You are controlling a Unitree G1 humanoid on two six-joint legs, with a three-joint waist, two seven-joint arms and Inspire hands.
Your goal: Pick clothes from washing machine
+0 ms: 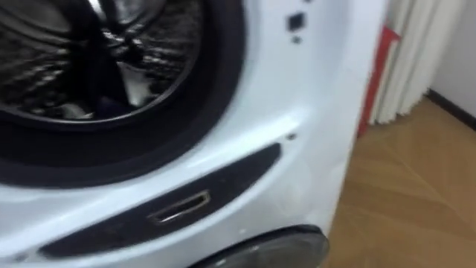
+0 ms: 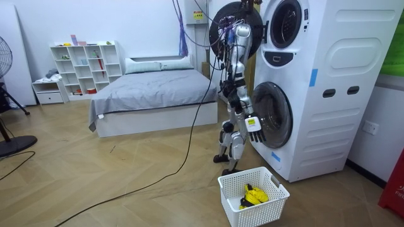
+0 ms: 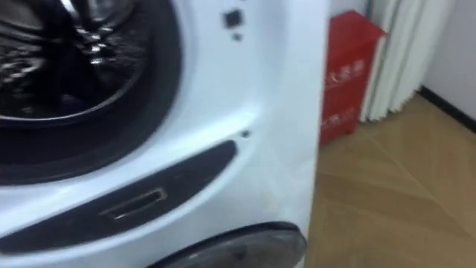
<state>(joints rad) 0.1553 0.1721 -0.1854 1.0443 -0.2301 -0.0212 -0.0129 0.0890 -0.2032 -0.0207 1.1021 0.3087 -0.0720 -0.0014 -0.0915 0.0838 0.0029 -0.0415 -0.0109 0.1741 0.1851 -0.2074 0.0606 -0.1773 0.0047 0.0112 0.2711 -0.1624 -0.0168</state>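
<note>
Closest to us in the eye views, the dark curved top of the lower door edges in at the bottom. Above it, a long dark panel strip crosses the white front of the washing machine. Higher up we look into the open upper drum, ringed by its black seal. A dark arm runs down into the drum from the top, and the left robot hand is outside the eye views, so we cannot tell how its fingers stand or whether they hold cloth. In the room view the robot stands upright, close against the machine and facing it, with the upper door swung open by its head. The right robot hand hangs low beside the lower door, fingers loose and straight, holding nothing. On the wooden floor, near the robot's feet and just in front of the machine, sits a white basket with yellow clothes lying in it. Beyond the machine's corner stand a red box and a pale curtain. Further back are a grey bed and a white shelf.
</note>
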